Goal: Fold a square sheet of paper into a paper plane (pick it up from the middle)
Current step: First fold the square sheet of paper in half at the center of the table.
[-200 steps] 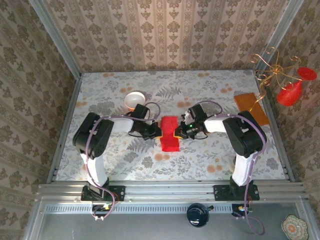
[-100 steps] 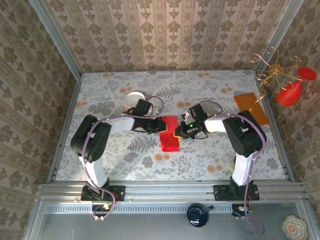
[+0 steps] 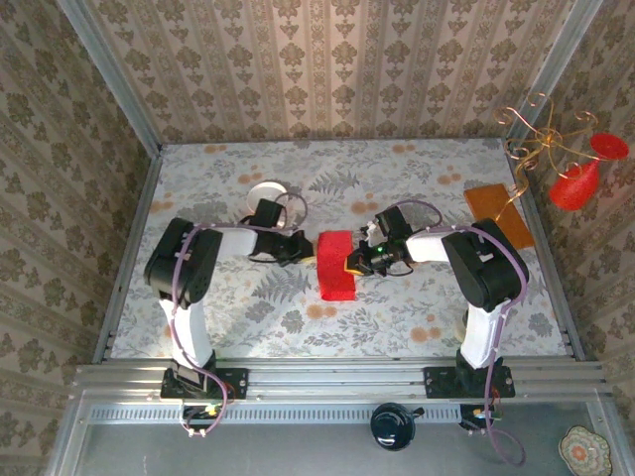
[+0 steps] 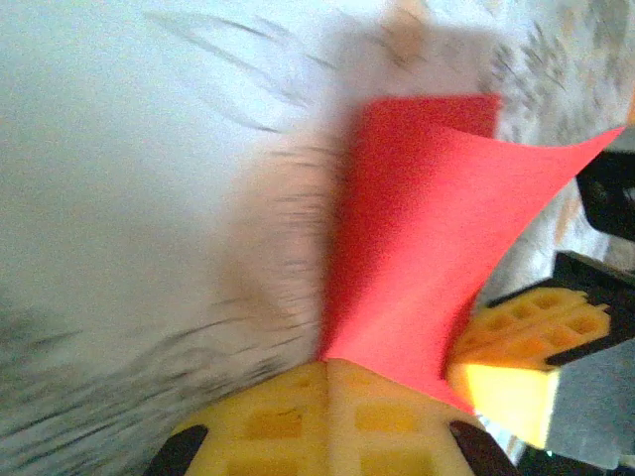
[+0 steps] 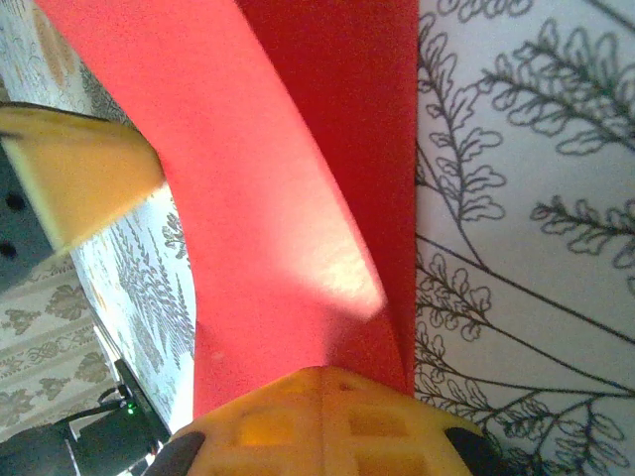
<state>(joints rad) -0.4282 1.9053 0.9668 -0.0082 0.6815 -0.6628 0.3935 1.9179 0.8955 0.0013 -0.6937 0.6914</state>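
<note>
The square sheet of paper (image 3: 335, 280) lay near the middle of the flowered table (image 3: 417, 307), between the two grippers. From above it read as a bright red strip, longer from 12 to 6 o'clock than across, no longer a flat square. The left gripper (image 3: 307, 249) met its left edge from 9 o'clock, and the right gripper (image 3: 352, 262) met it from 3 o'clock.

In the left wrist view the yellow fingers (image 4: 288, 421) were pressed together at 6 o'clock of the frame, with a corner of the red sheet (image 4: 417, 248) running into the seam between them. That view was blurred, so the pinch looked likely rather than certain. The sheet rose from there as a raised flap ending in a sharp tip at 2 o'clock, with a darker red layer behind it. The other arm's yellow finger (image 4: 526, 337) sat at 4 o'clock.

In the right wrist view the fingers (image 5: 268, 431) were also pressed together on the paper (image 5: 278, 198). A lighter, lifted layer curved over a darker layer lying flat on the fern-patterned cloth. The plain surface showed no print, and a soft bend rather than a hard crease.

A white bowl (image 3: 266, 192) stood at 10 o'clock of the sheet, just beyond the left arm. An orange-brown board (image 3: 496, 210) lay well apart at 2 o'clock.
</note>
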